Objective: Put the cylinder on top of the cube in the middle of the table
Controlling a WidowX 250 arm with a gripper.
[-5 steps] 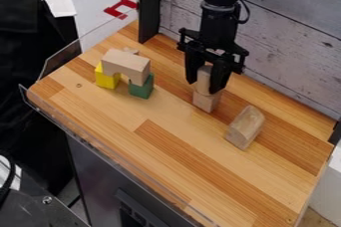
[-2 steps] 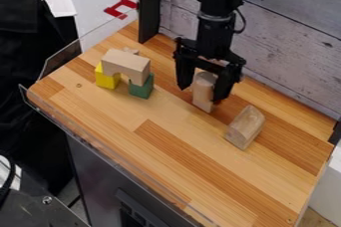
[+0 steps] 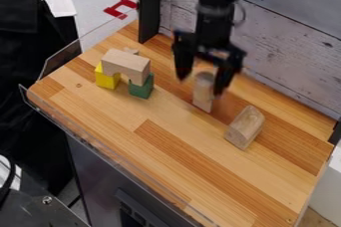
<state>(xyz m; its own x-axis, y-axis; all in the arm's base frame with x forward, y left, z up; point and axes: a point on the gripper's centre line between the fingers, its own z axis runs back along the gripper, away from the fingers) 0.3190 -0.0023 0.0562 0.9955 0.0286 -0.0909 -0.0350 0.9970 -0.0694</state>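
Observation:
My gripper (image 3: 200,85) stands open over the back middle of the wooden table, its two fingers apart on either side of the upper part of a small stack. The pale wooden cylinder (image 3: 204,82) stands upright on top of the natural wood cube (image 3: 202,102). Neither finger appears to press on the cylinder.
To the right lies a wooden block (image 3: 245,127) with slanted faces. On the left, a wooden arch (image 3: 126,64) rests on a yellow block (image 3: 106,77) and a green block (image 3: 141,87). A grey plank wall (image 3: 293,47) runs behind the table (image 3: 166,146).
The gripper has opened, letting go of the cylinder, and has risen slightly with a small shift to the left. The cylinder has stayed on the cube.

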